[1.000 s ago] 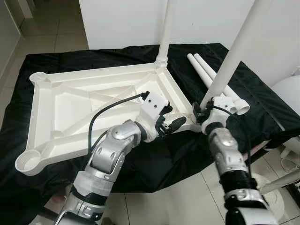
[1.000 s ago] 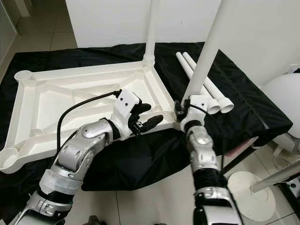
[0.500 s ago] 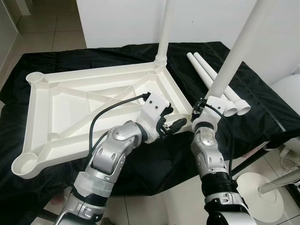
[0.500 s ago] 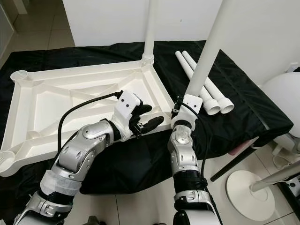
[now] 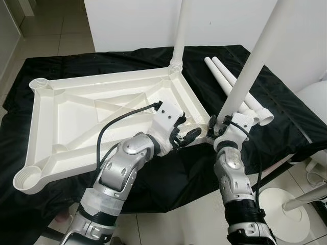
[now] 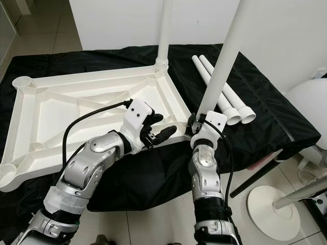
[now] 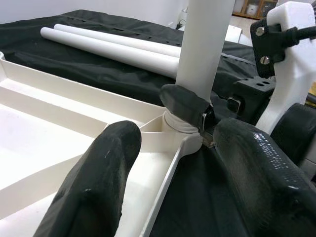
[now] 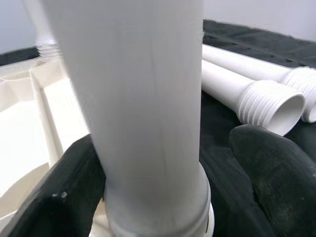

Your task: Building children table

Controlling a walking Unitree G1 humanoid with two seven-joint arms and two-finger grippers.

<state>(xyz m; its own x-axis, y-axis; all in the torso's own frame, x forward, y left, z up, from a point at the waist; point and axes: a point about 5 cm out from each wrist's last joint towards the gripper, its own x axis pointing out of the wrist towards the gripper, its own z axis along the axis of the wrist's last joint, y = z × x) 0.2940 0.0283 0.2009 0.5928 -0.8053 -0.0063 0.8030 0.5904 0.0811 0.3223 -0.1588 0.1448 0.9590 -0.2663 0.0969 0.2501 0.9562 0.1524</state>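
Where leg (image 8: 148, 98) meets socket, right gripper (image 8: 163, 163) fingers straddle it.

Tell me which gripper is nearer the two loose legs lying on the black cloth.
Right. The right gripper sits around the upright leg at the tabletop's near corner, right beside the loose legs. The left gripper is further away, over the tabletop's edge.

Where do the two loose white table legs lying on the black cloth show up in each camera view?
Left eye view: loose table legs on the black cloth, right of the upturned tabletop.
Right eye view: the same place, threaded ends toward the robot.
Left wrist view: lying across the cloth behind the upright leg.
Right wrist view: beside the upright leg, threaded open ends facing the camera.
Shared landmark: the upright leg at the right gripper.
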